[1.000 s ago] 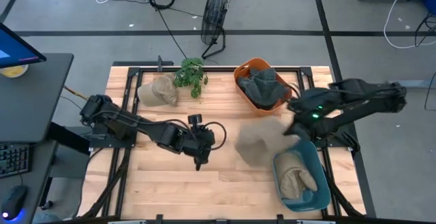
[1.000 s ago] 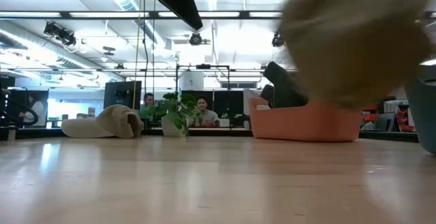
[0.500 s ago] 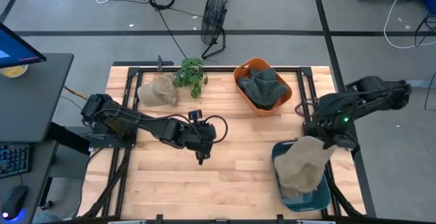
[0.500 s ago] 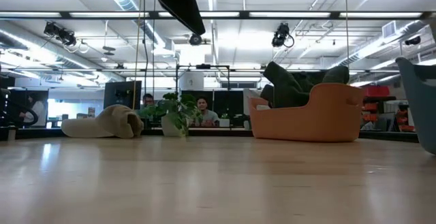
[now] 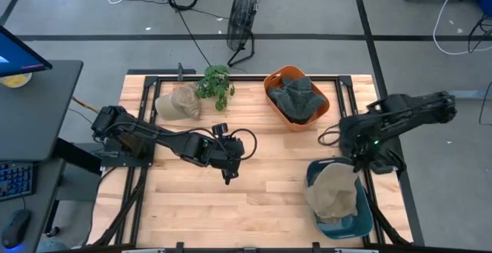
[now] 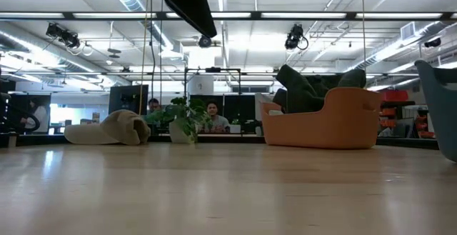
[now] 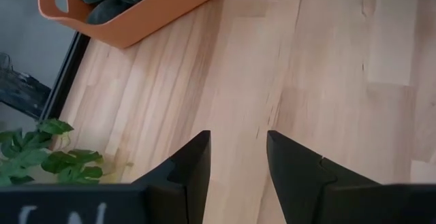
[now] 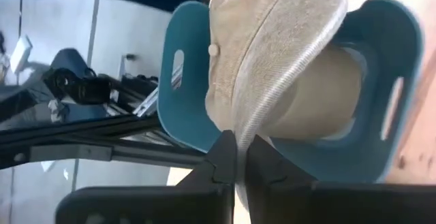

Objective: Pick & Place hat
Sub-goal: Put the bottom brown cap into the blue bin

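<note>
Tan hat (image 5: 332, 191) hangs into the blue bin (image 5: 361, 224) at the worktop's front right corner, its edge pinched between the pressed-together fingers of the right gripper (image 5: 360, 164) above the bin's back rim. A second tan hat (image 5: 178, 101) lies by the plant (image 5: 215, 84) at the back edge. Left gripper (image 5: 228, 177) hovers mid-worktop, fingers spread, holding nothing.

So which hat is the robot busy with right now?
Find the blue bin at the table's near right corner. The tan hat draped over it, pinched at its edge by the right hand, is the one; the other tan hat lies untouched beside the plant.
</note>
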